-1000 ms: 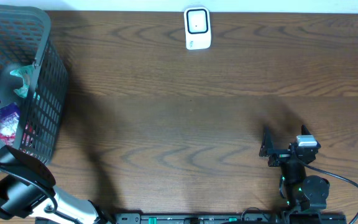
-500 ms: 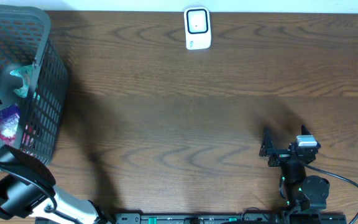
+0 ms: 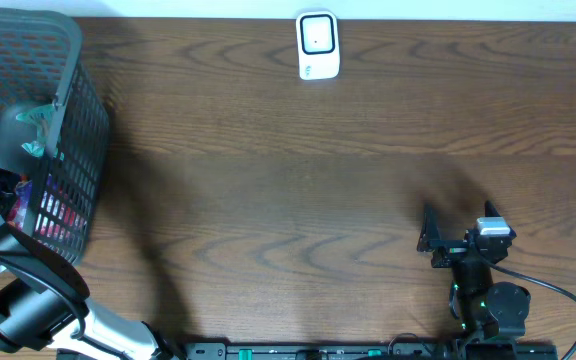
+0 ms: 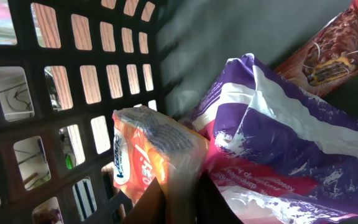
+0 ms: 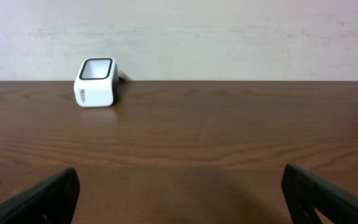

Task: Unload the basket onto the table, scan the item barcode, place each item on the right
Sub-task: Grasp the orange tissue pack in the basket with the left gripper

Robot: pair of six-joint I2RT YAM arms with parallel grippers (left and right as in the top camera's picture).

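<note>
Wooden table (image 3: 288, 180) with mesh basket (image 3: 78, 130) at the overhead view's left edge, inside which the left gripper (image 4: 179, 202) pinches an orange-and-white packet (image 4: 145, 152), apparently the pickup step; next, the packet needs lifting clear and its barcode turning toward the white scanner (image 3: 318, 45) at top centre, while the right gripper (image 5: 180, 177) gapes empty at lower right.

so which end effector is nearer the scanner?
Right. The right end effector sits open on the near right, with the scanner ahead of it. The left end effector is down in the basket at far left, farther off.
</note>
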